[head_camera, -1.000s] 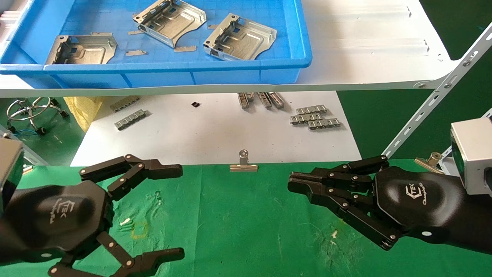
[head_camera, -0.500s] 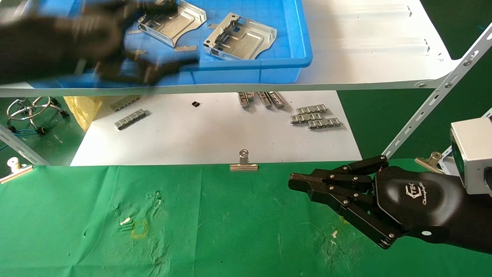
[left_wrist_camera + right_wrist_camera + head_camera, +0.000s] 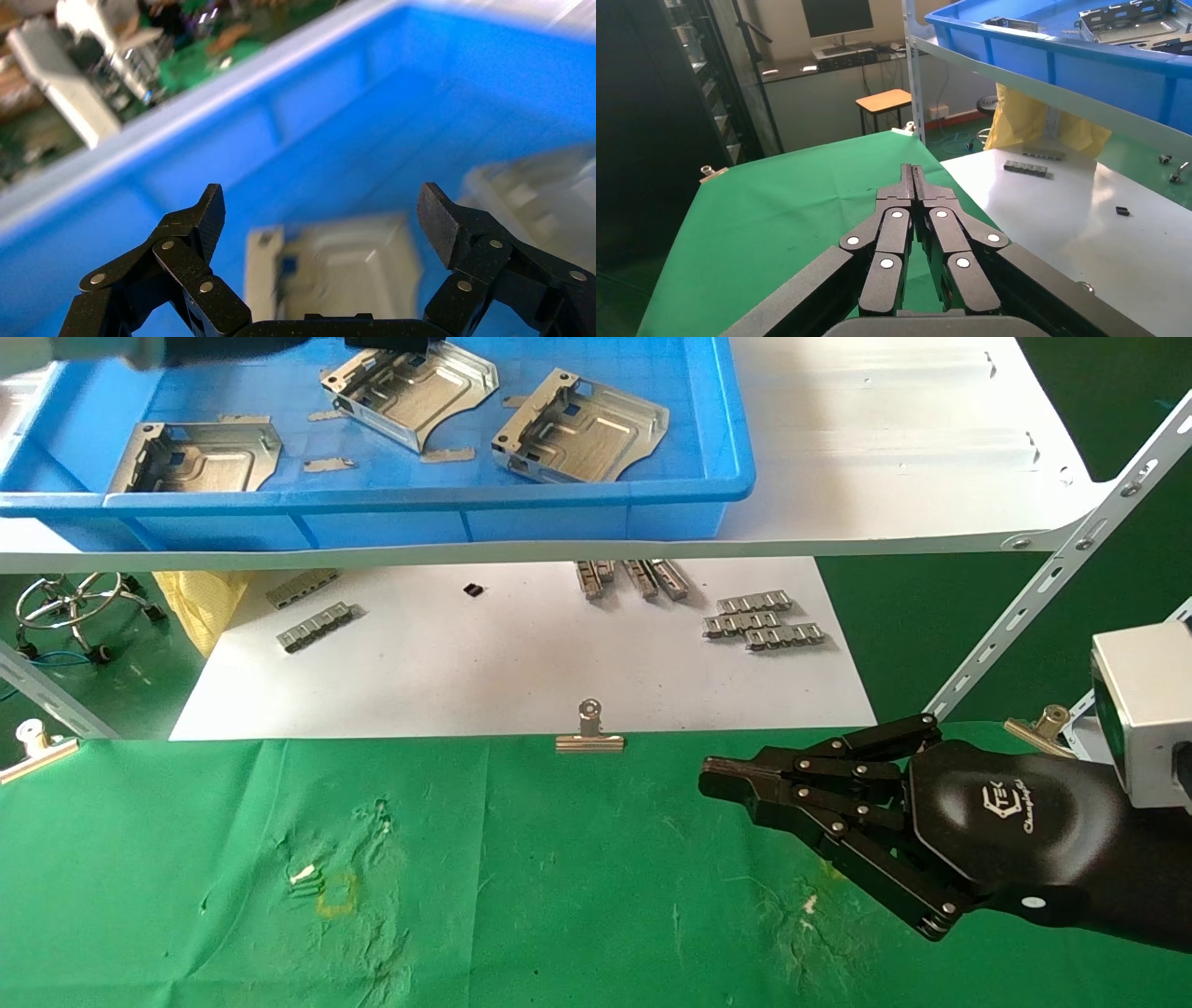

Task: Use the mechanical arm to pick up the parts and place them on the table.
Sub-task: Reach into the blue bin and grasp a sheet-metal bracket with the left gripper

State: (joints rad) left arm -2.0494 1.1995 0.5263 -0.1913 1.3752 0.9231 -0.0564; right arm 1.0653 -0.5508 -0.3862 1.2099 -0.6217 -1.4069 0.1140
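Observation:
Three silver parts lie in the blue tray (image 3: 736,449) on the white shelf: one at the left (image 3: 196,456), one in the middle (image 3: 410,388), one at the right (image 3: 582,427). My left arm (image 3: 233,346) reaches over the tray's far edge at the top of the head view. In the left wrist view my left gripper (image 3: 322,210) is open above a part (image 3: 337,274), not touching it, and a second part (image 3: 541,189) lies beside it. My right gripper (image 3: 712,775) (image 3: 912,172) is shut and empty, well above the green table (image 3: 559,896) at its right side.
Small flat tabs (image 3: 447,455) lie loose in the tray. Under the shelf (image 3: 885,449) a white sheet (image 3: 521,663) carries ridged strips (image 3: 764,619). A binder clip (image 3: 590,733) holds the cloth's far edge. A slotted shelf brace (image 3: 1052,589) slants at the right.
My left arm rose from the green table's left side, swept up over the blue tray and now shows only at the head view's top edge. The right arm has stayed still.

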